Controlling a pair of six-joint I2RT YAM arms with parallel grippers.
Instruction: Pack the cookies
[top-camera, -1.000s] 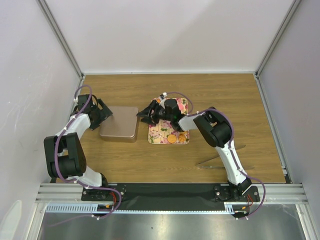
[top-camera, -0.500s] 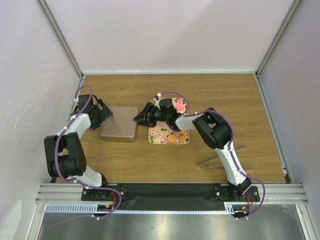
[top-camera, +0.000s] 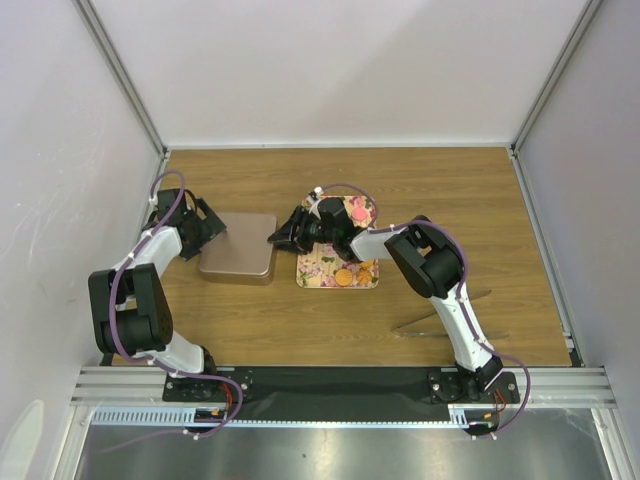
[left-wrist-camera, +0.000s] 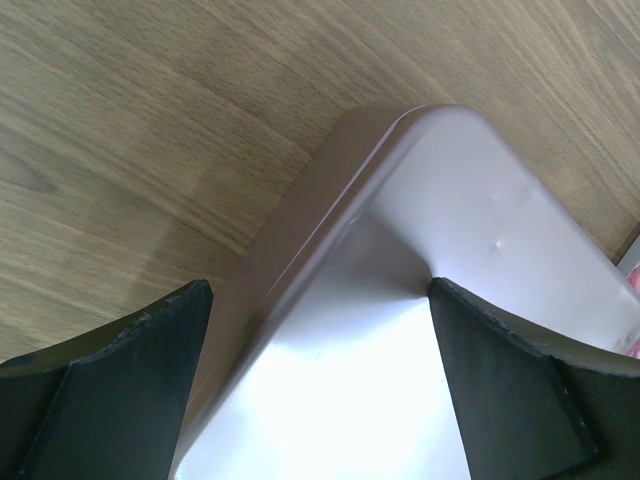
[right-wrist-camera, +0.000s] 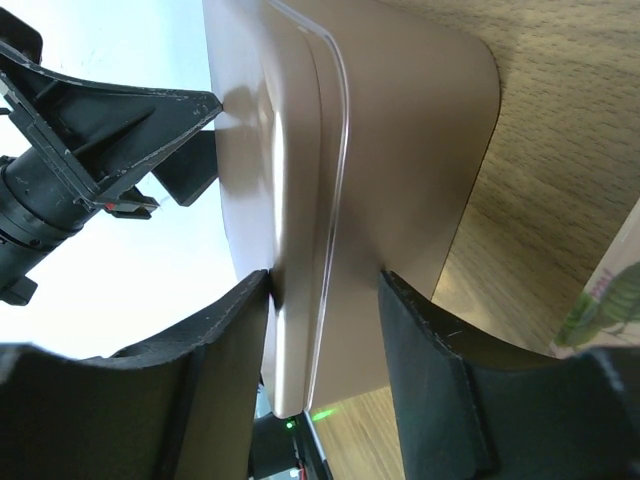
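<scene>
Top external: cookies (top-camera: 343, 277) on floral tray (top-camera: 310, 266), tin (top-camera: 238, 250) at its 9 o'clock; prob. light, stiff, thin, so pinch across rims; left claw (top-camera: 215, 230) gapes round tin corner, right claw (top-camera: 277, 238) astride tin edge, grip unclear.

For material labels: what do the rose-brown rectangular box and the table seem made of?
Rose-brown rectangular box: probably metal, satin finish; soft glare, rolled rim, small dent. Brown table: wood or wood-look laminate, matt; grain streaks show.
</scene>
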